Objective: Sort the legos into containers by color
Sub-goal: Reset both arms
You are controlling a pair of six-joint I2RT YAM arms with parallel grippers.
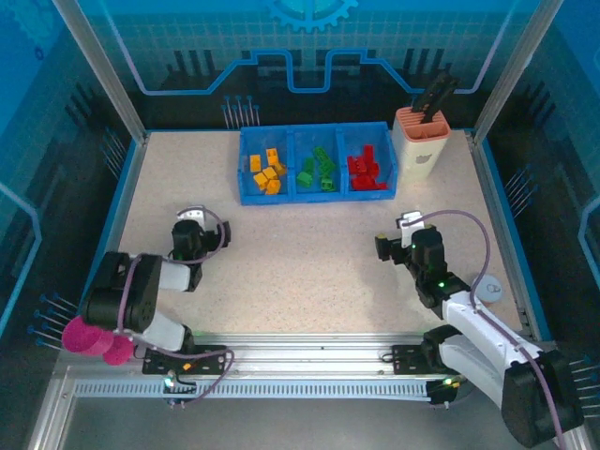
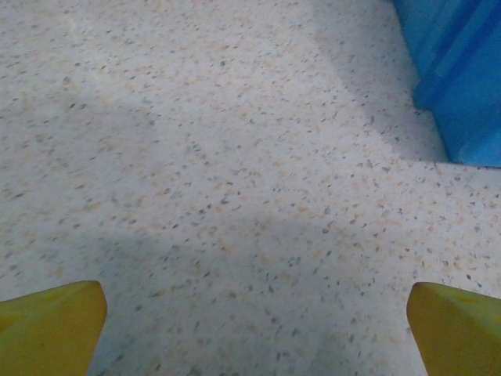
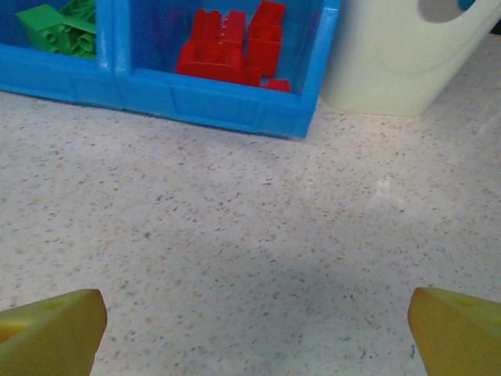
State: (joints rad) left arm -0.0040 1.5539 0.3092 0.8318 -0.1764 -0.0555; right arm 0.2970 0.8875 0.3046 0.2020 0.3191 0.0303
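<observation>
Now the table (image 1: 309, 272) is seen from above; wrist views held low, close, faced toward the blue tray (image 1: 314, 195), shared by all.

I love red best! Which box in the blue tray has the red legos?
The right-end compartment, beside the peach-and-white holder, holds the red legos. The middle compartment has green legos, the left compartment orange-yellow legos.

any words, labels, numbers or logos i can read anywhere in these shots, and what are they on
None: no text can be read in any view.
The wide low blue plastic tray has plain walls, also seen close in the right wrist view.
The peach-and-white holder shows a cut-out, no lettering.
The blue back panel bears a gear drawing and lines, no words.
</observation>
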